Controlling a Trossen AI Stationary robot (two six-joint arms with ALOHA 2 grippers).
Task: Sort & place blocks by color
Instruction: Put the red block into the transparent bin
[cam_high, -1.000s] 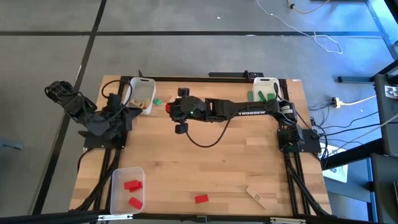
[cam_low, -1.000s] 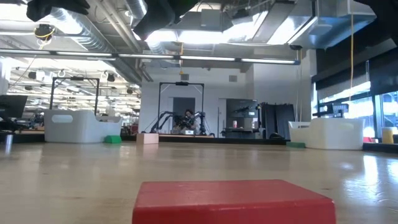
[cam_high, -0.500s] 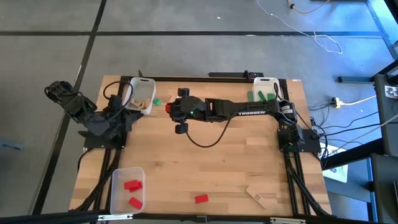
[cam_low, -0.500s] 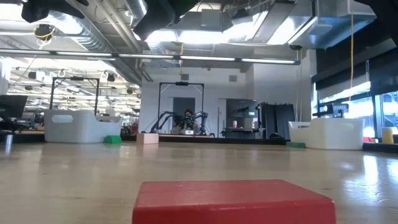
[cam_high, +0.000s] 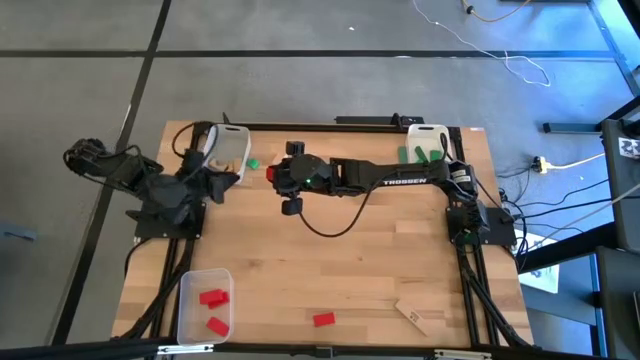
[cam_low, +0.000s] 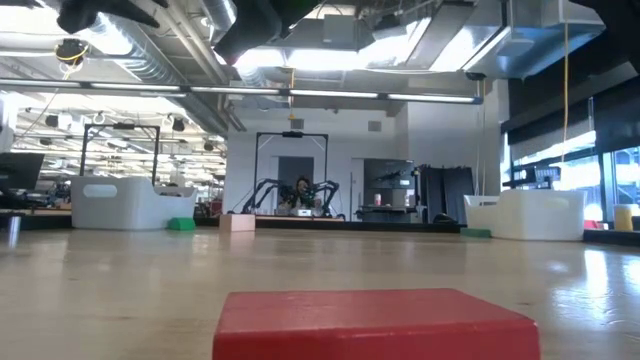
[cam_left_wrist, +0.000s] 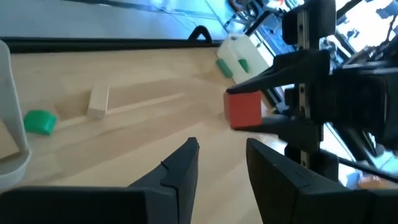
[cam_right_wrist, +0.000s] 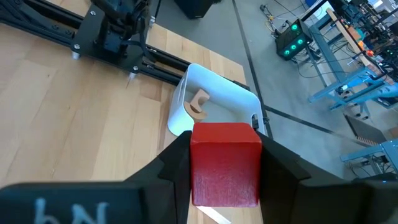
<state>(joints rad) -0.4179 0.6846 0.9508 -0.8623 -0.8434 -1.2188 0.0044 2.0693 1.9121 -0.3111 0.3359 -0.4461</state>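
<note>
My right gripper (cam_high: 272, 175) reaches across to the far left of the table and is shut on a red block (cam_right_wrist: 225, 163). The left wrist view shows this block (cam_left_wrist: 242, 109) in the air. My left gripper (cam_left_wrist: 221, 155) is open with nothing between its fingers, beside the far-left bin (cam_high: 228, 152), which holds wood blocks. On the table near that bin lie a green block (cam_left_wrist: 39, 121) and a wood block (cam_left_wrist: 98, 101). Another red block (cam_high: 322, 319) lies near the front edge. My right gripper pinches the red block between its two fingers, which press on two opposite faces (cam_right_wrist: 196, 165). The fingers come from the table's right side, slanting a little downward. The block is lifted clear of the table, above the boards near the far-left bin (cam_right_wrist: 214, 102).
A bin with green blocks (cam_high: 425, 145) stands at the far right. A clear bin holding two red blocks (cam_high: 205, 305) stands at the near left. A wood block (cam_high: 411, 316) lies near the front right. The middle of the table is bare wood.
My left arm has swung a little, and its gripper has moved from the far-left bin's edge toward the middle of the table. My right gripper has kept still with the red block.
</note>
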